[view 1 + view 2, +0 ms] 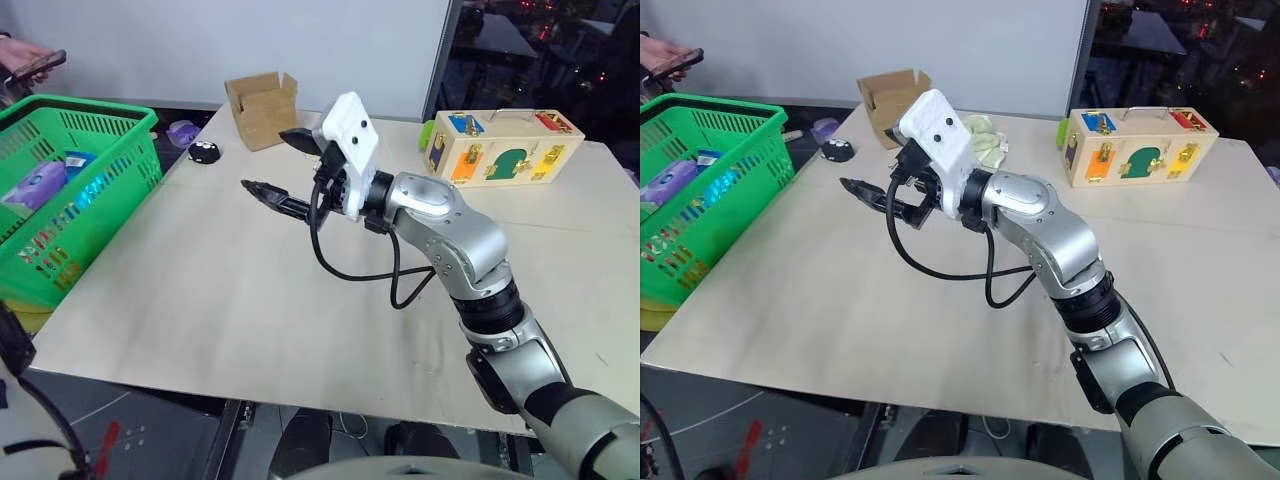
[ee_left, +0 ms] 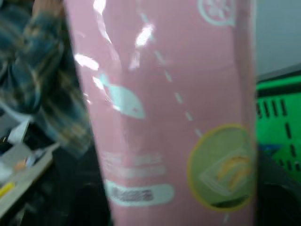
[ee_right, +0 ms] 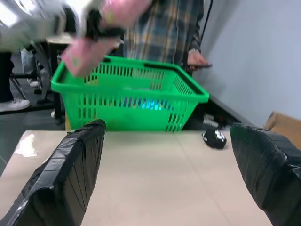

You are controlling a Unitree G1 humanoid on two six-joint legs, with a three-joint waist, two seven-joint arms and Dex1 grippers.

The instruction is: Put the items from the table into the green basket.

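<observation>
The long pink box (image 3: 81,59) hangs tilted in the air just above the green basket's (image 3: 131,89) near rim, right at my blurred left gripper (image 3: 91,21). Close up, the pink box (image 2: 160,113) stands straight in front of the left wrist camera, with the green basket (image 2: 278,113) behind it. The green basket (image 1: 95,210) stands off the table's (image 1: 200,290) left edge and holds a purple pack and something blue. My right gripper (image 1: 265,160) hovers over the middle of the table, pointing toward the basket, open, with nothing between its fingers (image 3: 66,174).
A cardboard box (image 1: 262,105) and a wooden latch box (image 1: 505,148) stand at the table's far side. A small black object (image 1: 204,152) and a purple one (image 1: 182,131) lie near the far left corner. A person in a plaid shirt (image 3: 164,28) stands behind the basket, phone in hand.
</observation>
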